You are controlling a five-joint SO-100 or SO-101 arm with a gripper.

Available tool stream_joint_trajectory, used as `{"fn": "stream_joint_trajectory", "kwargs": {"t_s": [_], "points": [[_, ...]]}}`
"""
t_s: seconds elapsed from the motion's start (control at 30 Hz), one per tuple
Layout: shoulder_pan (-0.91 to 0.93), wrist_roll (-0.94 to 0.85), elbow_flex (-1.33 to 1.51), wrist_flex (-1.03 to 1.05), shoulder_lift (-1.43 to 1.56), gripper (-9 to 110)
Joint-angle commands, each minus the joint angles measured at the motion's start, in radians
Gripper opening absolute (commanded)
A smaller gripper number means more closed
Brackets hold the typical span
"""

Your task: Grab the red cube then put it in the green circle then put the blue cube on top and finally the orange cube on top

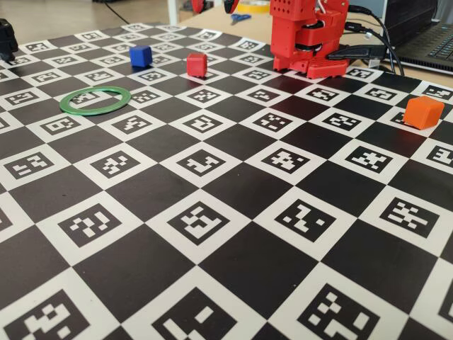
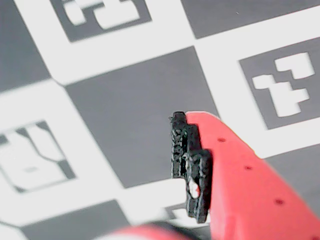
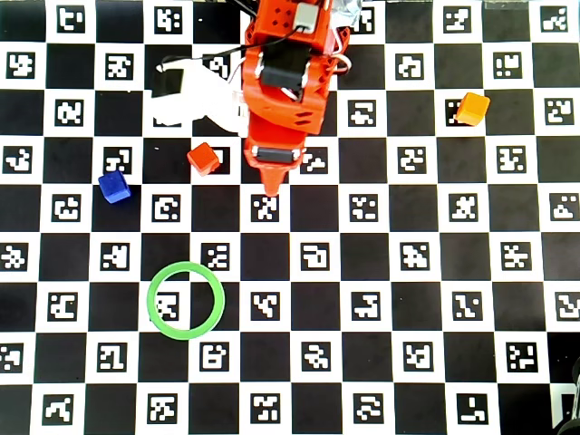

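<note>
One target: small glossy red cube (image 3: 204, 158), left of centre in the overhead view.
Tool: red two-finger gripper (image 3: 271, 187), jaws apart, empty.
Relation: cube lies just left of the tip.

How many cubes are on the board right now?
3, none hidden. In the overhead view: red cube beside the gripper, blue cube farther left, orange cube upper right.

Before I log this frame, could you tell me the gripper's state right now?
Gripper: open, holding nothing; the red cube sits apart on the board.
</note>
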Motion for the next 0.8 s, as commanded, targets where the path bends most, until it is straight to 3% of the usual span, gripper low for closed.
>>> {"fn": "stream_joint_trajectory", "kwargs": {"t_s": [0.0, 0.37, 0.77], "points": [[0.075, 0.078, -0.147, 0.028, -0.026, 31], [0.238, 0.184, -0.098, 0.005, -0.100, 42], [0.368, 0.166, 0.129, -0.184, -0.106, 42]]}}
